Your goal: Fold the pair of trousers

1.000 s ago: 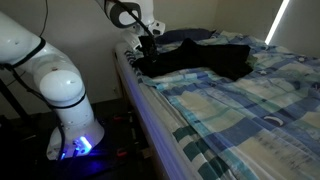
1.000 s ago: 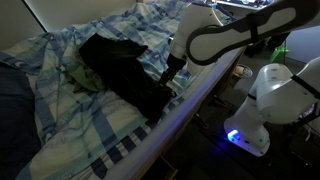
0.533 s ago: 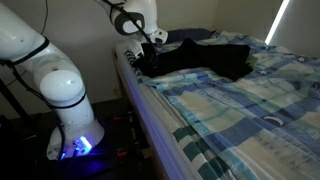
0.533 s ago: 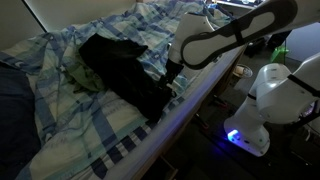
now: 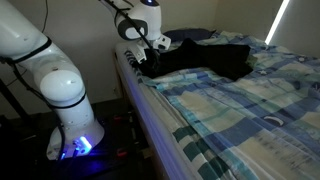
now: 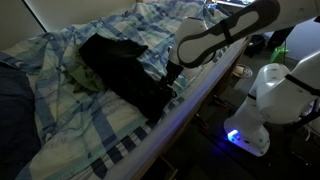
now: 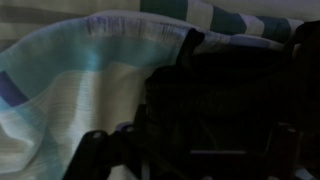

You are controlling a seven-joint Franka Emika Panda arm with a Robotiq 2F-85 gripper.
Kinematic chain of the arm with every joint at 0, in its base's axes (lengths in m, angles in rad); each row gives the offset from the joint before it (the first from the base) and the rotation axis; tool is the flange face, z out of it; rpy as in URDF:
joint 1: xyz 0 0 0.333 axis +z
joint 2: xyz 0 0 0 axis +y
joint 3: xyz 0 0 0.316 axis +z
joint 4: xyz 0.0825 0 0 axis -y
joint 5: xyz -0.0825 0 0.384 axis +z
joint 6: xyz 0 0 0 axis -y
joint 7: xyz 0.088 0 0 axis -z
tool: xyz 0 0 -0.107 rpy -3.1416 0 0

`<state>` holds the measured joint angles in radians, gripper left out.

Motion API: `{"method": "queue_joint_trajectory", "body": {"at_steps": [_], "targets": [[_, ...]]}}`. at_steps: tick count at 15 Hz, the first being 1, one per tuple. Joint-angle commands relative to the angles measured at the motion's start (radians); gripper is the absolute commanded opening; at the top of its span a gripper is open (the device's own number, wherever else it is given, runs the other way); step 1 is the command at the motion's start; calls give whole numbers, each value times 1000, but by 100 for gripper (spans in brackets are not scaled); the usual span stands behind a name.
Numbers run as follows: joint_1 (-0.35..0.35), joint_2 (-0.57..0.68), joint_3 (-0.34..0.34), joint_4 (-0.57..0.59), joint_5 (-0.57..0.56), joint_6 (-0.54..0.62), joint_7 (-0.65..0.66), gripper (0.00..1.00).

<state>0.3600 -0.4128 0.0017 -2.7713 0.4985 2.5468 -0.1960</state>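
- Exterior view along the bed's side: the pair of trousers [image 5: 205, 55] lies rumpled on the plaid bedsheet [image 5: 240, 110], toward 12 o'clock of the picture; black, far darker than the bedding.
- Same view: the gripper [image 5: 150, 57] sits low at the garment's 9 o'clock end, close to the mattress edge; whether it touches the cloth cannot be resolved; finger spacing cannot be told against the black fabric.
- Same view: the white arm [image 5: 60, 80] fills the 9 o'clock side; its base [image 5: 80, 143] glows blue at 7 o'clock, beside the bed.
- Exterior view from across the bed: the trousers [image 6: 120, 65] spread from about 11 o'clock down toward centre; the gripper [image 6: 170, 80] points down at the cloth's 3 o'clock margin, just inside the bed edge; a dark blue pillow [image 6: 15, 105] lies at 9 o'clock, well apart from the garment.
- Wrist view: very dim; black cloth [image 7: 220, 110] covers centre through 3 and 6 o'clock; pale striped bedsheet [image 7: 70, 85] runs from 9 to 12 o'clock; dark shapes at 6 o'clock are too murky to read, so the opening of the fingers cannot be told here either.
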Motion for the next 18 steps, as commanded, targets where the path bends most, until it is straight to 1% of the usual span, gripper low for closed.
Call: {"method": "queue_joint_trajectory", "body": {"at_steps": [1, 4, 9, 12, 18], "targets": [[24, 34, -29, -5, 85, 44, -109, 100], [32, 51, -37, -6, 155, 49, -202, 100], [34, 70, -35, -5, 312, 43, -346, 100], [25, 83, -17, 4, 401, 30, -413, 100], [9, 120, 29, 12, 520, 19, -503, 100]]}}
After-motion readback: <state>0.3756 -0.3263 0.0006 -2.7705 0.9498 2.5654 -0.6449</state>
